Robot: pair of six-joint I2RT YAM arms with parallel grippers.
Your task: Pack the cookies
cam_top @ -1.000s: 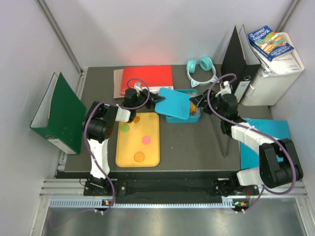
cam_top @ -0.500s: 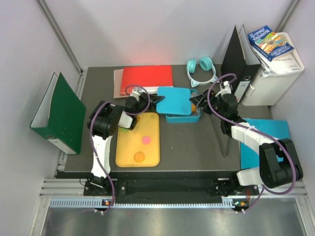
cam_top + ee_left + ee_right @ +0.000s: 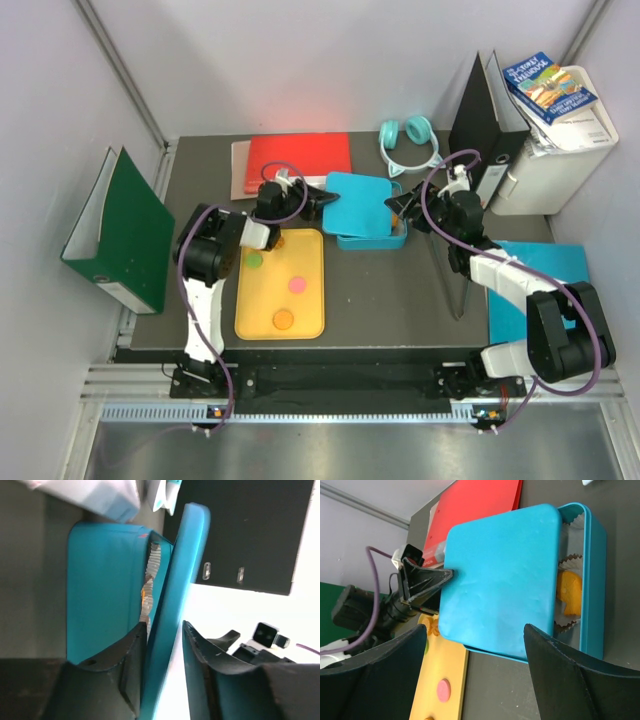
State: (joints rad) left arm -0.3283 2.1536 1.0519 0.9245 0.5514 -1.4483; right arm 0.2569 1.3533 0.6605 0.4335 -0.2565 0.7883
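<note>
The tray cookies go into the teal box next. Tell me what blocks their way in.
The teal lid lies skewed over most of the box, its edge inside the left claw. Only a strip along its right side is uncovered, showing paper cups and an orange cookie. Nothing else lies between the yellow tray and it.

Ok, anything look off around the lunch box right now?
Yes. The teal lid sits askew on the teal box, shifted toward the left tool, whose fingers straddle its edge. The box's right side is uncovered, showing paper cups and an orange cookie. Other cookies lie on the yellow tray.
</note>
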